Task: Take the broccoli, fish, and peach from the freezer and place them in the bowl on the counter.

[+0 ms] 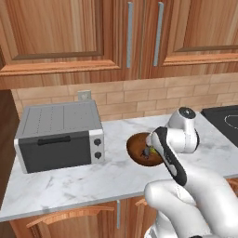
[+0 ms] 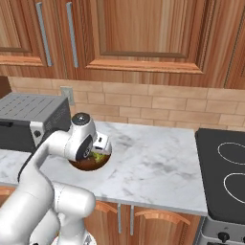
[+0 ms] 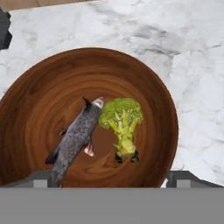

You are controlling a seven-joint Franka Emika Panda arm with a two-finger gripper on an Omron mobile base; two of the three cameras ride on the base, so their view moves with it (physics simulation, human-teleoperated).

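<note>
The dark brown wooden bowl (image 3: 39,83) sits on the white marble counter (image 3: 192,65). Inside it lie the grey fish (image 3: 76,138), slanting across the left half, and the green broccoli (image 3: 122,118) just right of the fish's head. My gripper (image 3: 113,178) hovers straight above the bowl, jaws spread wide, touching neither item. From the base views the hand hangs over the bowl (image 1: 135,144) (image 2: 88,166), and a bit of broccoli (image 2: 99,156) peeks out beneath it. The peach and the freezer are out of view.
A grey toaster oven (image 1: 60,137) (image 2: 28,119) stands on the counter left of the bowl. A black stovetop (image 2: 225,167) (image 1: 225,121) lies to the right. Bare marble (image 2: 153,162) stretches between bowl and stove. Wooden wall cabinets (image 1: 56,32) hang above.
</note>
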